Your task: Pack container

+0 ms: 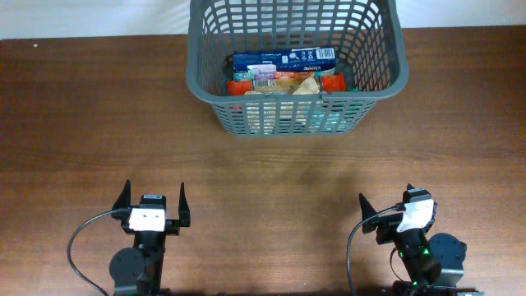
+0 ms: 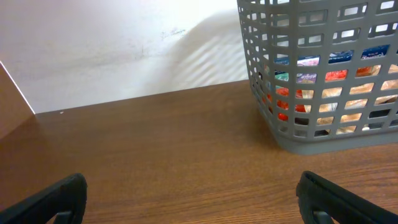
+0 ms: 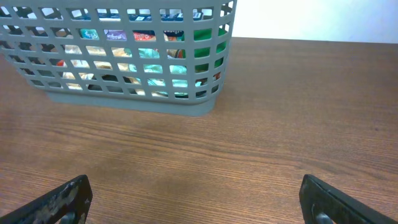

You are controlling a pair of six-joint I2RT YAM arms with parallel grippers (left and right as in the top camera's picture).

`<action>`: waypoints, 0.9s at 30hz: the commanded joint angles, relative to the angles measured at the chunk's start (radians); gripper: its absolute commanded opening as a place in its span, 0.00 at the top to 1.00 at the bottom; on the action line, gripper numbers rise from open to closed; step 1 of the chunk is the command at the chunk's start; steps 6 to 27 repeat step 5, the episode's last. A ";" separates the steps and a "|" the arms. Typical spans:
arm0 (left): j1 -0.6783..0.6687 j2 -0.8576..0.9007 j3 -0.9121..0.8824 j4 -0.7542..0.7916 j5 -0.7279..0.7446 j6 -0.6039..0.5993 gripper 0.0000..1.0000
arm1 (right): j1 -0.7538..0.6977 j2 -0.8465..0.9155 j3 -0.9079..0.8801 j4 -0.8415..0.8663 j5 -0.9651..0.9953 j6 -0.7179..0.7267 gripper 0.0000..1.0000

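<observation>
both grippers sit at the near edge, left gripper [image 2: 191,180] and right gripper [image 3: 194,182], each with fingers spread wide and holding nothing. past a stretch of bare table [image 1: 263,164], the container [image 1: 288,97] stands at the far middle, packets [image 1: 283,59] inside. looks like stiff, light plastic, heavier now it's loaded. i'd pinch the thick rim, not the lattice.

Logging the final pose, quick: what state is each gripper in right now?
The left gripper is open, holding nothing.
The right gripper is open, holding nothing.
</observation>
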 commanded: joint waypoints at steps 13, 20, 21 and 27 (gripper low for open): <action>-0.004 -0.011 -0.012 0.003 0.004 0.005 0.01 | 0.008 -0.009 -0.007 0.000 -0.005 0.005 0.01; -0.004 -0.011 -0.012 0.003 0.004 0.005 0.01 | 0.008 -0.009 -0.007 0.000 -0.005 0.005 0.01; -0.004 -0.011 -0.012 0.003 0.004 0.005 0.01 | 0.008 -0.009 -0.007 0.000 -0.005 0.005 0.01; -0.004 -0.011 -0.012 0.003 0.004 0.005 0.01 | 0.008 -0.009 -0.007 0.000 -0.005 0.005 0.01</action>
